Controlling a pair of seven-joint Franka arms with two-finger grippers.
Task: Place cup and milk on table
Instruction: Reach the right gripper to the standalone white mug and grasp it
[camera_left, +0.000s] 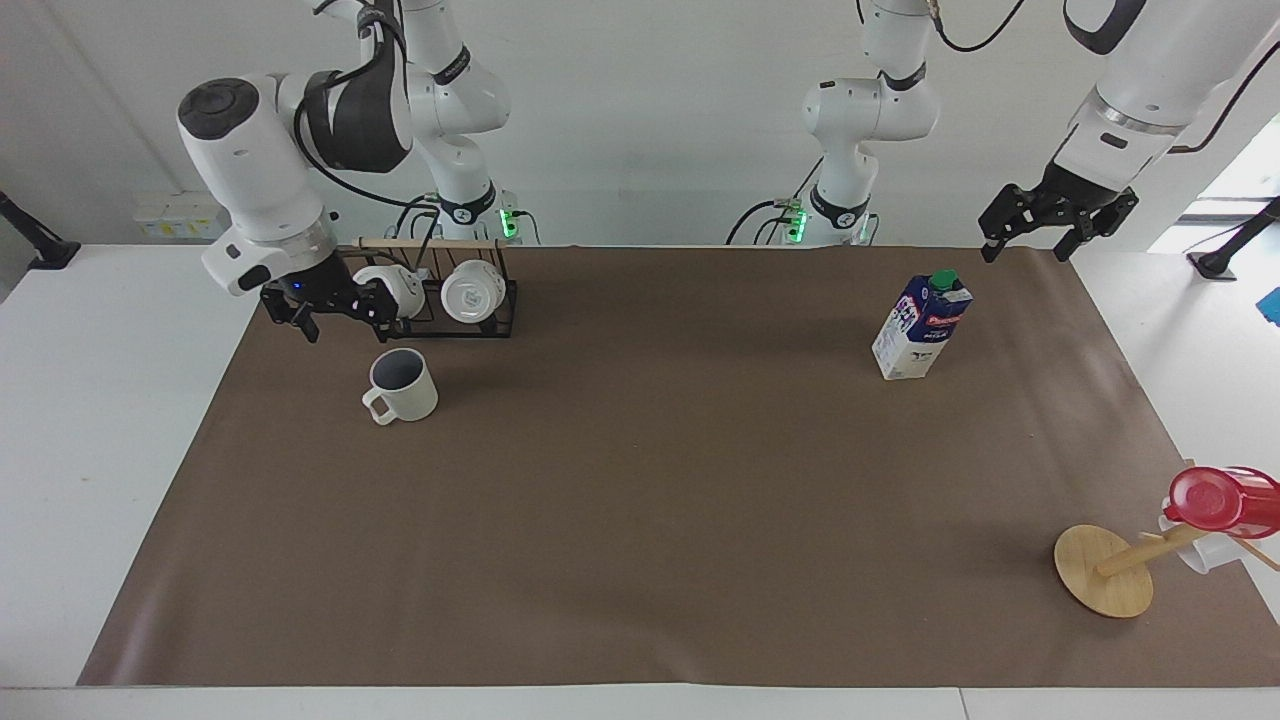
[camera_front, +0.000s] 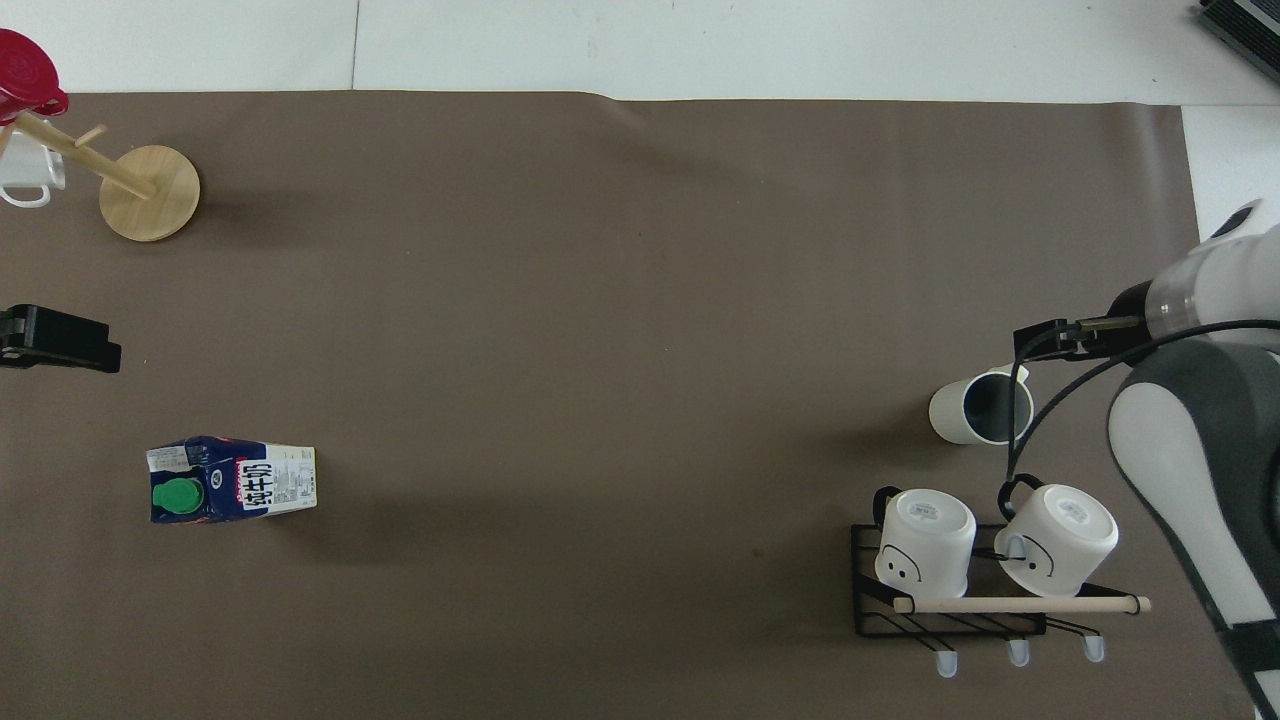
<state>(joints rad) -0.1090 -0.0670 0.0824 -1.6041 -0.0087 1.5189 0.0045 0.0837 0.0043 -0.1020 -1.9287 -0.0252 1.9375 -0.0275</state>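
Note:
The cup (camera_left: 403, 388), off-white with a dark inside, stands upright on the brown sheet of the table (camera_left: 650, 500), just farther from the robots than the mug rack; it also shows in the overhead view (camera_front: 978, 410). The milk (camera_left: 920, 325) stands upright on the sheet toward the left arm's end, also seen from above (camera_front: 232, 480). My right gripper (camera_left: 340, 320) is open and hangs well above the sheet near the cup, apart from it; it also shows in the overhead view (camera_front: 1035, 342). My left gripper (camera_left: 1025, 250) is open and empty, raised over the sheet's edge (camera_front: 95, 350), and waits.
A black wire rack (camera_left: 440, 300) with a wooden bar holds two white mugs, close to the right gripper. A wooden mug tree (camera_left: 1105, 570) carrying a red cup (camera_left: 1215, 498) and a white mug stands at the sheet's corner at the left arm's end.

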